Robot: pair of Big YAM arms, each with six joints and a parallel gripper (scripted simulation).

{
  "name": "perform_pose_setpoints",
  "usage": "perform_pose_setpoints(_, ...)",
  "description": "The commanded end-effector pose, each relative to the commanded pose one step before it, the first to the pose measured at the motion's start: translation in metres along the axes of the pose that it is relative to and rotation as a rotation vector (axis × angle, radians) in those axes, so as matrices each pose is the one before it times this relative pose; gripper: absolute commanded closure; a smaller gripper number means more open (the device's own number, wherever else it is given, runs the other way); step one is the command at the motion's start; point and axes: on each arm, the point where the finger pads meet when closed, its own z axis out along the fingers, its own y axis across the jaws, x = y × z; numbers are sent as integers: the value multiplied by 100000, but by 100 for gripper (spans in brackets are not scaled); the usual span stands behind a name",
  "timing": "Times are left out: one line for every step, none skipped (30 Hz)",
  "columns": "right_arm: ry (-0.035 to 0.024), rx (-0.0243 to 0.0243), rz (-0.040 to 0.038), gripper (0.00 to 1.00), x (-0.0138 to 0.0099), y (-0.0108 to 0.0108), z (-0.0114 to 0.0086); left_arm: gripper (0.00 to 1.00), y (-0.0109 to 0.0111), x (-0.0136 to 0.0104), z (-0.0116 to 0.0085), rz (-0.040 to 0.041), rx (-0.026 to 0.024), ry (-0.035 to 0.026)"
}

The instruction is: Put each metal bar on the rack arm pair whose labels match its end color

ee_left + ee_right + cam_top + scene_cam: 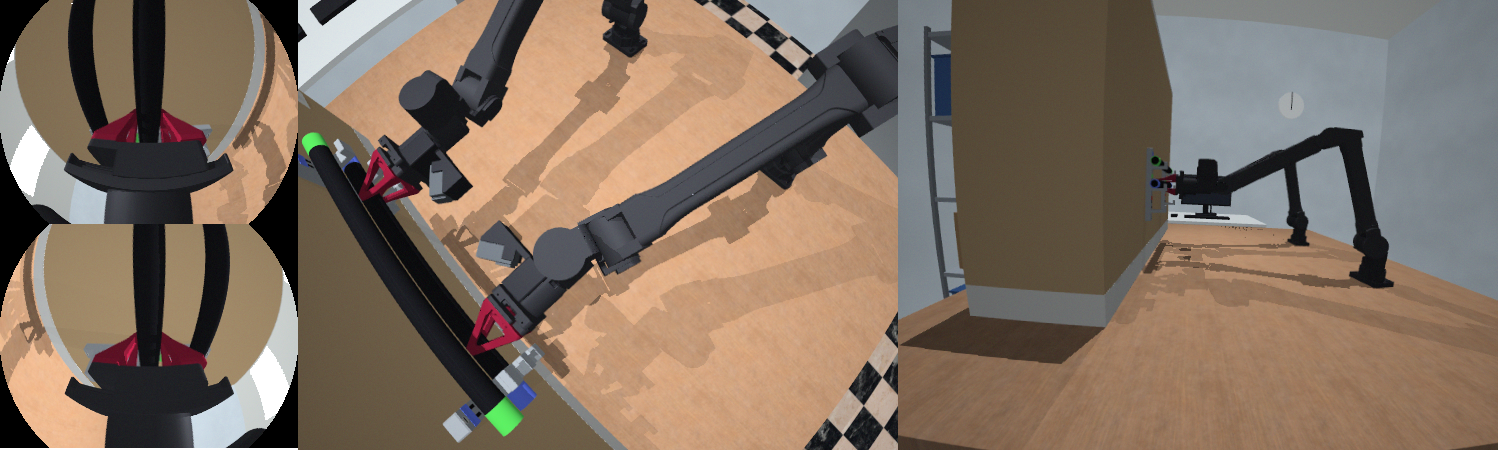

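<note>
The green-ended bar [405,287] [1156,160] [82,50] [216,284] lies on the rack's top arms, where a blue label [470,414] shows. The blue-ended bar [430,282] [1155,183] [149,65] [149,289] is one level lower, at the middle arms; a small green label [1152,175] shows just above it. My left gripper [471,351] [1172,184] [148,112], the nearer one in the top and exterior views, is shut on the blue-ended bar. My right gripper [364,196] [149,336] is shut on the same bar farther along. Contact between this bar and its rack arms is unclear.
The rack's grey upright [1149,212] stands against the brown wall [1048,150]. A trace of red shows low on the rack in the exterior view. The grey rack arm tips [532,356] stick out beside my left gripper. The green-ended bar runs close above both grippers.
</note>
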Motion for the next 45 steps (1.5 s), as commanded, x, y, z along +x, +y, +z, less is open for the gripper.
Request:
perform_pose_setpoints(1051,4382,3080,100,683,-2552,1032,100,2835,468,838,-2571,-4234,893)
perform_pose_setpoints(0,0,0,100,0,0,0,100,0,0,0,0,0,0)
perform_pose_setpoints(0,0,0,100,0,0,0,100,0,0,0,0,0,0)
perform_pose_setpoints(0,0,0,100,0,0,0,100,0,0,0,0,0,0)
perform_pose_setpoints(0,0,0,100,0,0,0,100,0,0,0,0,0,0)
perform_pose_setpoints(0,0,0,100,0,0,0,100,0,0,0,0,0,0)
perform_pose_setpoints(0,0,0,100,0,0,0,100,0,0,0,0,0,0)
perform_pose_setpoints(0,0,0,100,0,0,0,100,0,0,0,0,0,0)
perform_pose_setpoints(0,0,0,100,0,0,0,100,0,0,0,0,0,0)
perform_pose_setpoints(0,0,0,100,0,0,0,100,0,0,0,0,0,0)
perform_pose_setpoints(0,0,0,100,0,0,0,100,0,0,0,0,0,0)
perform_pose_setpoints(0,0,0,100,0,0,0,100,0,0,0,0,0,0)
perform_pose_setpoints(0,0,0,100,0,0,0,100,0,0,0,0,0,0)
perform_pose_setpoints(0,0,0,100,0,0,0,100,0,0,0,0,0,0)
perform_pose_setpoints(0,0,0,100,0,0,0,100,0,0,0,0,0,0)
perform_pose_setpoints(0,0,0,100,0,0,0,100,0,0,0,0,0,0)
perform_pose_setpoints(0,0,0,100,0,-2,-42,100,2,0,-42,0,0,0)
perform_pose_setpoints(0,0,0,100,0,-2,-42,100,2,0,-42,0,0,0)
perform_pose_setpoints(0,0,0,100,0,-2,-42,100,2,0,-42,0,0,0)
perform_pose_setpoints(0,0,0,100,0,-2,-42,100,2,0,-42,0,0,0)
perform_pose_setpoints(0,0,0,100,0,-2,-42,100,2,0,-42,0,0,0)
perform_pose_setpoints(0,0,0,100,0,-2,-42,100,2,0,-42,0,0,0)
perform_pose_setpoints(0,0,0,100,0,-2,-42,100,2,0,-42,0,0,0)
perform_pose_setpoints(0,0,0,100,0,-2,-42,100,2,0,-42,0,0,0)
perform_pose_setpoints(0,0,0,100,0,-2,-42,100,2,0,-42,0,0,0)
perform_pose_setpoints(0,0,0,100,0,-2,-42,100,2,0,-42,0,0,0)
perform_pose_setpoints(0,0,0,100,0,-2,-42,100,2,0,-42,0,0,0)
perform_pose_setpoints(0,0,0,100,0,-2,-42,100,2,0,-42,0,0,0)
perform_pose_setpoints(0,0,0,100,0,-2,-42,100,2,0,-42,0,0,0)
perform_pose_setpoints(0,0,0,100,0,-2,-42,100,2,0,-42,0,0,0)
perform_pose_setpoints(0,0,0,100,0,-2,-42,100,2,0,-42,0,0,0)
perform_pose_setpoints(0,0,0,100,0,0,0,100,0,0,0,0,0,0)
perform_pose_setpoints(0,0,0,100,0,0,0,100,0,0,0,0,0,0)
perform_pose_setpoints(0,0,0,100,1,-3,-62,100,3,2,-63,0,0,7)
perform_pose_setpoints(0,0,0,100,1,-3,-63,100,3,1,-63,0,0,0)
perform_pose_setpoints(0,0,0,100,1,-3,-63,100,3,1,-63,0,0,0)
perform_pose_setpoints(0,0,0,100,1,-3,-63,100,3,1,-63,0,0,0)
perform_pose_setpoints(0,0,0,100,1,-3,-63,100,3,1,-63,0,0,0)
perform_pose_setpoints(0,0,0,100,1,-3,-63,100,3,1,-63,0,0,0)
perform_pose_setpoints(0,0,0,100,1,-3,-63,100,3,1,-63,0,0,0)
perform_pose_setpoints(0,0,0,100,1,-3,-63,100,3,1,-63,0,0,0)
perform_pose_setpoints(0,0,0,100,1,-3,-63,100,3,1,-63,0,0,0)
perform_pose_setpoints(0,0,0,100,1,-3,-63,100,3,1,-63,0,0,0)
perform_pose_setpoints(0,0,0,100,1,-3,-63,100,3,1,-63,0,0,0)
perform_pose_setpoints(0,0,0,100,1,-3,-63,100,3,1,-63,0,0,0)
